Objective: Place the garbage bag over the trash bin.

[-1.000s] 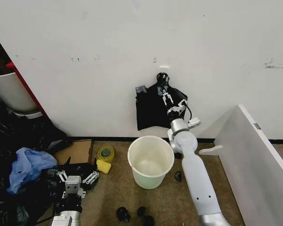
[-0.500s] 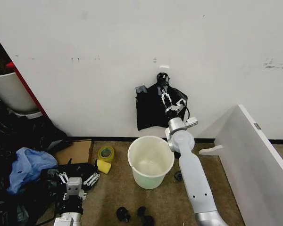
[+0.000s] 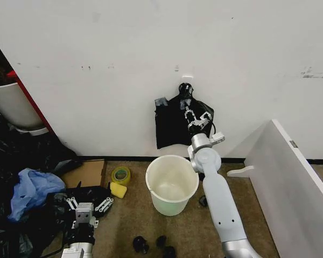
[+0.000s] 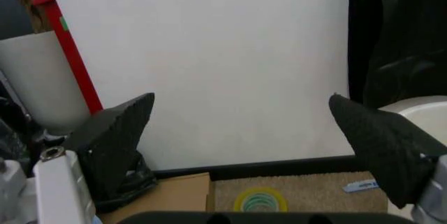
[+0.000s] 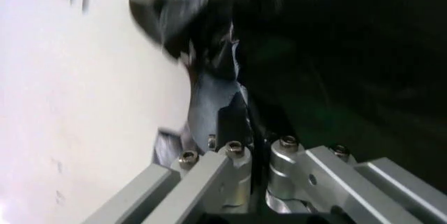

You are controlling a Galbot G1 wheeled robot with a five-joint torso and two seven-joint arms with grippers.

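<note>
The trash bin (image 3: 172,184), an off-white round bucket, stands open on the brown floor by the wall; its rim (image 4: 426,108) also shows in the left wrist view. Above it a flat bundle of black bags (image 3: 172,124) hangs on the wall from a knot. My right gripper (image 3: 188,112) is raised against this bundle, and its fingers (image 5: 231,156) are shut on a fold of black plastic (image 5: 335,67). I cannot tell a single garbage bag apart from the bundle. My left gripper (image 3: 89,200) rests low at the left, open and holding nothing (image 4: 248,145).
A yellow tape roll (image 3: 120,174), a yellow sponge (image 3: 118,190) and cardboard (image 3: 86,172) lie left of the bin. Dark bags with blue plastic (image 3: 29,188) pile at far left under a bigger white tub (image 3: 11,105). A white board (image 3: 290,183) leans at right. Small black bits (image 3: 151,244) lie on the floor.
My right arm has shifted slightly left and the gripper has come down a little on the hanging bundle. The left arm and the bin have not moved.
</note>
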